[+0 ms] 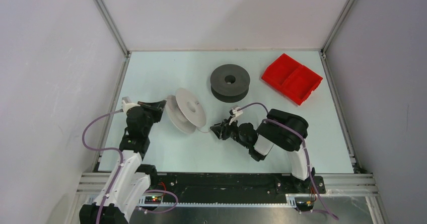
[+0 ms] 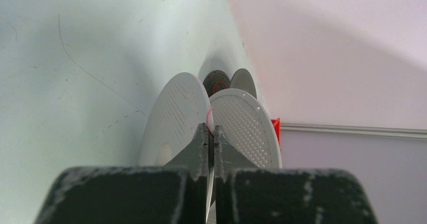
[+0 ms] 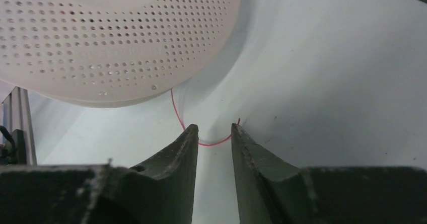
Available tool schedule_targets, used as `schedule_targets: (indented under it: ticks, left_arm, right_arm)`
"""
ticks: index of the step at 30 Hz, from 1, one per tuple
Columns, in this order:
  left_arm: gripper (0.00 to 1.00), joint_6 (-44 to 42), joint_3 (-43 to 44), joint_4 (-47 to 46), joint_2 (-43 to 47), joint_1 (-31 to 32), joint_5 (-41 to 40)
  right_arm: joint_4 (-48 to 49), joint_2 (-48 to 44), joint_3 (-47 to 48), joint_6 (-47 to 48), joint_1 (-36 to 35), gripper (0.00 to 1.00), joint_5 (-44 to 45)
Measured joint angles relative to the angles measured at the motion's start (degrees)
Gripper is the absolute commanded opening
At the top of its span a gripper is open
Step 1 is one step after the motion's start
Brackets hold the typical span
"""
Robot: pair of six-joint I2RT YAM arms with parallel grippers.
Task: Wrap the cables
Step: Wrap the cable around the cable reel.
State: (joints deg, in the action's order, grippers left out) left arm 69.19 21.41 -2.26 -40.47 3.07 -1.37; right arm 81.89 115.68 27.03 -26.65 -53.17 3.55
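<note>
The white spool [image 1: 187, 111] stands tilted on its rim left of centre. My left gripper [image 1: 160, 105] is shut on the edge of its left flange; in the left wrist view the fingers [image 2: 211, 129] pinch a thin white sliver between the two perforated flanges [image 2: 246, 128]. A thin reddish cable strand [image 3: 177, 110] runs from the white spool [image 3: 116, 38] and curves on the table between the tips of my right gripper [image 3: 214, 128], which is open and not closed on it. In the top view my right gripper [image 1: 217, 130] sits just right of the spool. The dark grey spool [image 1: 230, 82] lies flat behind.
A red two-compartment tray [image 1: 292, 78] sits at the back right, next to the dark grey spool. Grey walls and aluminium rails enclose the pale table [image 1: 151, 73] on three sides. The dark spool also shows beyond the white one in the left wrist view [image 2: 217, 80].
</note>
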Motion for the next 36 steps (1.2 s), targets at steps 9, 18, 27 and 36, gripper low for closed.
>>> schedule_targets:
  ticks: [9, 18, 27, 36]
  left_arm:
    - [0.0, 1.66, -0.26, -0.07, 0.04, -0.15, -0.17]
    - [0.0, 7.37, -2.19, -0.2, 3.37, -0.79, -1.81]
    - [0.0, 12.94, -5.31, -1.92, 6.19, -1.09, -4.39]
    - [0.0, 14.86, -6.86, -3.21, 7.56, -1.05, -4.7]
  right_arm:
    - [0.02, 1.01, 0.68, 2.4, -0.55, 0.0, 0.02]
    - [-9.4, -11.82, 5.4, 24.92, -8.96, 0.0, 1.81]
    - [-18.58, -12.44, 13.25, 38.32, -15.04, 0.0, 4.35]
    - [-22.4, -17.03, 10.69, 31.67, -13.75, 0.38, 5.18]
